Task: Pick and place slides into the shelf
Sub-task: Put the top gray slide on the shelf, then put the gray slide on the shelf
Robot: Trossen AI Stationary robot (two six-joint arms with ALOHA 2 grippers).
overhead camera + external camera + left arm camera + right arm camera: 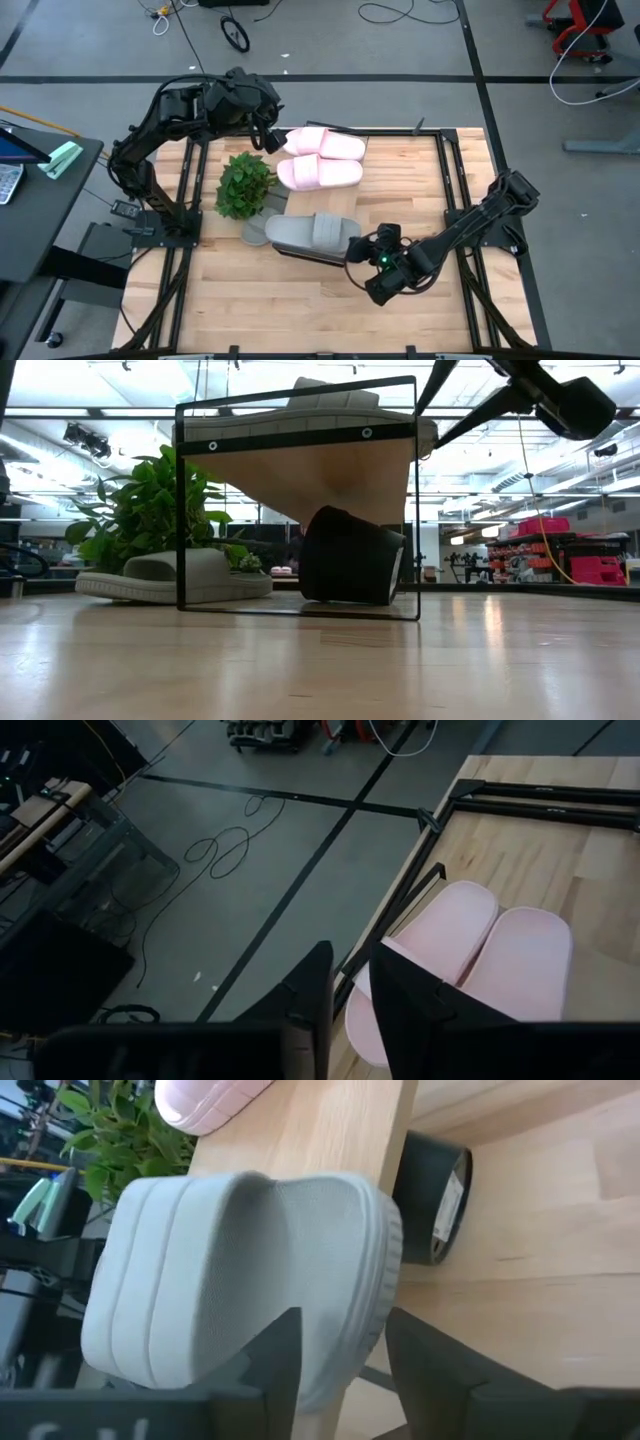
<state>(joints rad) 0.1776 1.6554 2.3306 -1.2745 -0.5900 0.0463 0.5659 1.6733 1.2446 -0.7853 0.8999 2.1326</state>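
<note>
The shelf (320, 203) stands on the table, end-on in the low view (300, 470). Two pale pink slides (322, 158) lie side by side on its far part. One grey slide (312, 235) lies across its near part. A second grey slide (262, 230) lies on the table to the left of the shelf, by the plant. My right gripper (352, 252) is at the right end of the grey slide on the shelf, part open and not gripping it. My left gripper (272, 140) hovers by the pink slides' left ends, its fingers a narrow gap apart and empty (348, 980). My right gripper holds its two fingers apart at the rounded end of the grey slide (340, 1370). The fingers come slanting from the table's near right side and lie along the slide. The slide lies flat on the shelf top (340, 1140), with its other end over the shelf's edge.
A leafy green plant (243, 185) stands left of the shelf. A black cylinder (350, 555) lies on the table under the shelf's near end. There is bare tabletop to the right of the shelf and along the near edge (300, 310).
</note>
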